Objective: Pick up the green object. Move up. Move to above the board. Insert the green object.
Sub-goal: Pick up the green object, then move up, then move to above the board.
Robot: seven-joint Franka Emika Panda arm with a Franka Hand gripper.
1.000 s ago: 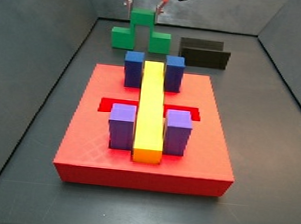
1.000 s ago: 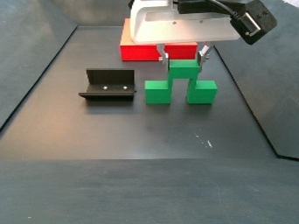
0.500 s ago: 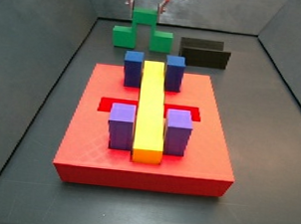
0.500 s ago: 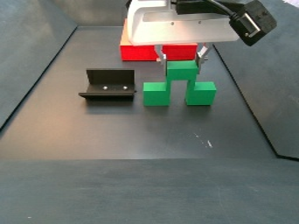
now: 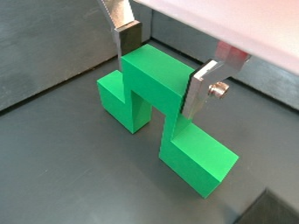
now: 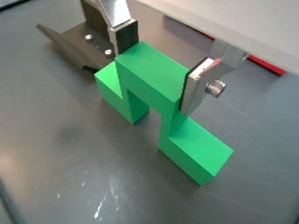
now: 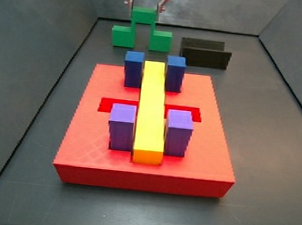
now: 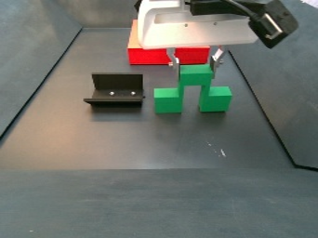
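Observation:
The green object (image 8: 166,97) stands on the dark floor, its raised centre cube between two lower cubes. It also shows in a side view (image 7: 131,36) beyond the far end of the board (image 7: 97,144), and in both wrist views (image 5: 152,83) (image 6: 146,79). My gripper (image 5: 163,72) straddles the centre cube with one silver finger on each side, the pads against its faces. It shows the same way in the other wrist view (image 6: 160,70) and from the sides (image 8: 196,61) (image 7: 148,6). The red board carries a yellow bar (image 7: 151,110), blue blocks (image 7: 135,63) and purple blocks (image 7: 121,127).
The fixture (image 8: 114,91), a dark L-shaped bracket, stands on the floor beside the green object; it also shows in a side view (image 7: 207,56) and a wrist view (image 6: 76,44). Grey walls enclose the floor on all sides.

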